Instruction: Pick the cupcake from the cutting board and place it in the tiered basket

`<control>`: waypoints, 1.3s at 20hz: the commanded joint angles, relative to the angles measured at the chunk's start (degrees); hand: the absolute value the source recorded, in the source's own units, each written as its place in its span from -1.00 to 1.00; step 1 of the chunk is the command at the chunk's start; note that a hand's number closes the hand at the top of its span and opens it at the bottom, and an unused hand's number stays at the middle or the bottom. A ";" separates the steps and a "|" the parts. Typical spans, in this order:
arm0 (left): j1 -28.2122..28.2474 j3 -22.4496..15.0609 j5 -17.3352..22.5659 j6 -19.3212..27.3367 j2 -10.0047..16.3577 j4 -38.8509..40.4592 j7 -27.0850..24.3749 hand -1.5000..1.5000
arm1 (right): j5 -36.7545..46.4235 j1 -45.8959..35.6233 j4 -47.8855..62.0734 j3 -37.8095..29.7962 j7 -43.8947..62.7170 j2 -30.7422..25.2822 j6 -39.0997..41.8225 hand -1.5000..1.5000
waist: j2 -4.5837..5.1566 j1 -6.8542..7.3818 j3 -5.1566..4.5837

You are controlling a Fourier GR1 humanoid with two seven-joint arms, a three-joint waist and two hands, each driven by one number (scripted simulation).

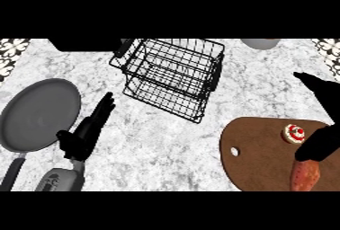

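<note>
Cupcake [295, 133] sits on the brown cutting board [259, 152] at the near right of the worktop [172, 148]. Our right hand [324, 96] hangs over the board's right side, spread wide and holding nothing. One dark part lies far of the cupcake and another just beside it on the near right; we cannot tell whether that one touches it. An orange vegetable [305, 176] lies nearer on the board. The tiered basket [171, 76] stands far centre, well apart. Our left hand [83, 134] rests open beside the grey pan [40, 112] at left, fingers straight.
</note>
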 commanded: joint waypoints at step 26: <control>2.17 1.46 -4.22 -0.77 -3.14 -4.62 2.36 0.00 | 22.23 16.60 14.06 -5.83 -5.89 16.61 0.67 -1.00 | 0.11 0.28 0.10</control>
